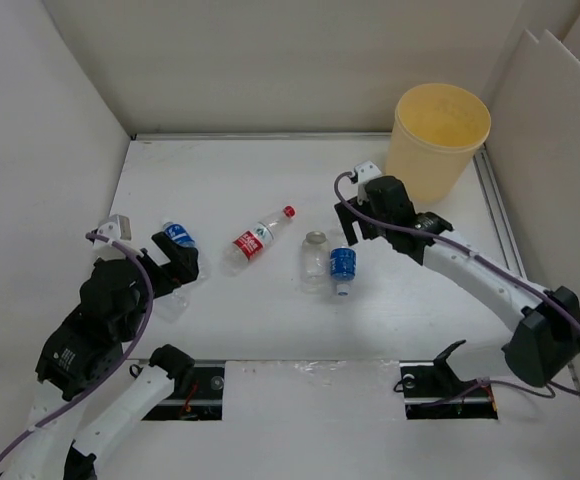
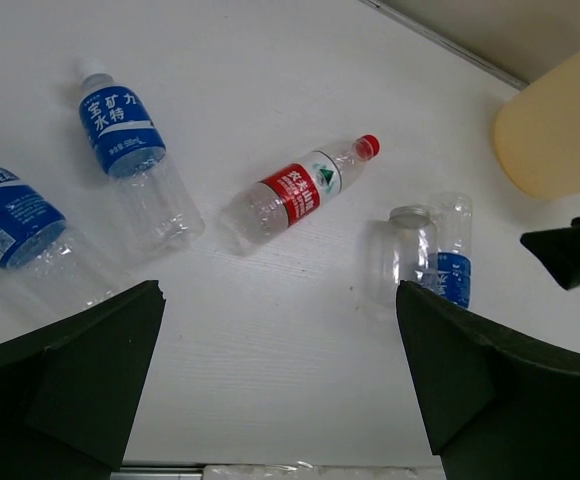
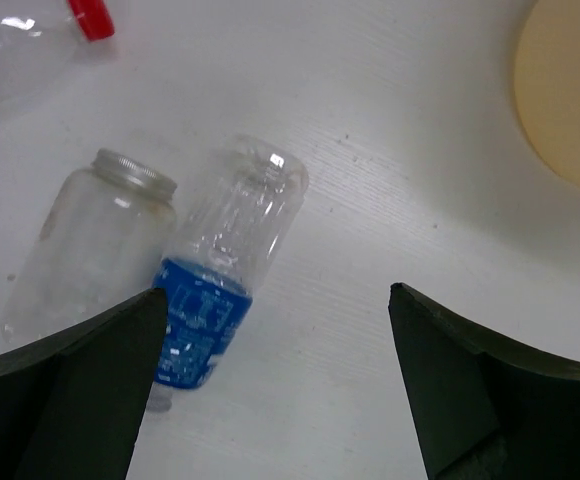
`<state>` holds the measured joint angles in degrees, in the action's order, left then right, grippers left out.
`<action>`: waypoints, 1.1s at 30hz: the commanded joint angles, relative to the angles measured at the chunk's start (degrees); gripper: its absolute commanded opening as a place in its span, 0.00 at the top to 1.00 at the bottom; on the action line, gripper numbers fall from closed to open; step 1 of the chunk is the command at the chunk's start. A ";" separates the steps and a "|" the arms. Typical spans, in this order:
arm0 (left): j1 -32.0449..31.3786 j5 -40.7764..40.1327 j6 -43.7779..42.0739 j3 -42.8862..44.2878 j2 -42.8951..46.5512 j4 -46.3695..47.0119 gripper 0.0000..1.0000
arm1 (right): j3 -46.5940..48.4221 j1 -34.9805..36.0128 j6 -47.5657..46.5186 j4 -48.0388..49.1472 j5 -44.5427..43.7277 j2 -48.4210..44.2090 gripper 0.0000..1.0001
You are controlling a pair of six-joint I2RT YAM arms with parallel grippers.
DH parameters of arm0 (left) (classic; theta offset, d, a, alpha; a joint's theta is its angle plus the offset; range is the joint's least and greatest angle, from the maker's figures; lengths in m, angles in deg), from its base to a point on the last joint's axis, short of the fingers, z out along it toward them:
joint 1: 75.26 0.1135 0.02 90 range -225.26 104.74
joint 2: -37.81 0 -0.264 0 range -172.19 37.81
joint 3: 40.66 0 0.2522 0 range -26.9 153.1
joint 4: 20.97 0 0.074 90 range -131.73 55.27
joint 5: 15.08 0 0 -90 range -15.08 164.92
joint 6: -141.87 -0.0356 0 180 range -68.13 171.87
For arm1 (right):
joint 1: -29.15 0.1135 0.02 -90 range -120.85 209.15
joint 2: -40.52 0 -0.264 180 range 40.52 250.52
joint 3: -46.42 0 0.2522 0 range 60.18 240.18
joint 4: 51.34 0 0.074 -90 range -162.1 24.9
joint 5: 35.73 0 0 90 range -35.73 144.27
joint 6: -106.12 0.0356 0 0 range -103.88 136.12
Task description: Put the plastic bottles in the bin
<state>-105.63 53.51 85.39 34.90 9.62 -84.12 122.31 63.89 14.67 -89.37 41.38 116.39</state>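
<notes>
No plastic bottles (image 1: 255,241) are seen inside the bin (image 1: 436,140), which stands at the far right corner of the tabletop (image 1: 270,330). Its floor appears bare, though part may be hidden by the wall. All five bottles are left to be moved. The blue-labelled bottle (image 3: 220,270) nearest the bin is laid flat mid-tabletop, its long axis running near-to-far and its cap toward the near edge. The short jar (image 3: 90,240) is laid just beside it. The right tool (image 3: 275,292) is held spread above it, pinching nothing; the left tool (image 2: 280,290) is likewise spread.
</notes>
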 commanded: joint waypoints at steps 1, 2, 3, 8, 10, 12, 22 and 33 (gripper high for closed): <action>-0.13 1.28 0.76 -0.28 1.20 3.24 0.00 | 5.71 -0.82 8.47 9.42 0.67 5.64 0.05; -0.13 1.28 0.76 -0.28 1.20 3.24 0.00 | 8.16 -1.34 9.53 8.81 0.67 7.60 0.06; -0.13 1.28 0.76 -0.28 1.20 3.24 0.00 | 9.05 -1.34 10.32 8.80 0.67 9.36 0.06; -0.13 1.80 1.37 -0.89 3.66 2.72 0.00 | 11.00 -1.87 14.54 8.80 1.80 18.59 0.06; -0.13 1.81 1.37 -0.89 4.45 2.72 0.00 | 11.52 -1.87 16.12 5.91 -0.81 20.36 0.06; -0.13 2.33 1.37 -0.89 5.85 2.72 0.00 | 10.65 -1.87 17.45 4.24 -3.10 21.68 0.06; -0.13 4.27 1.37 -1.95 7.00 3.24 0.00 | 7.83 -1.96 19.30 5.64 -3.73 27.29 0.05; -0.13 5.41 1.37 -2.56 7.53 3.24 0.00 | 4.76 -4.42 19.82 7.84 -0.48 31.53 0.24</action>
<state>-105.63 58.30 86.48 32.69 16.64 -83.05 127.38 59.76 34.23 -83.32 40.16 147.14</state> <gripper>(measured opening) 0.997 0.780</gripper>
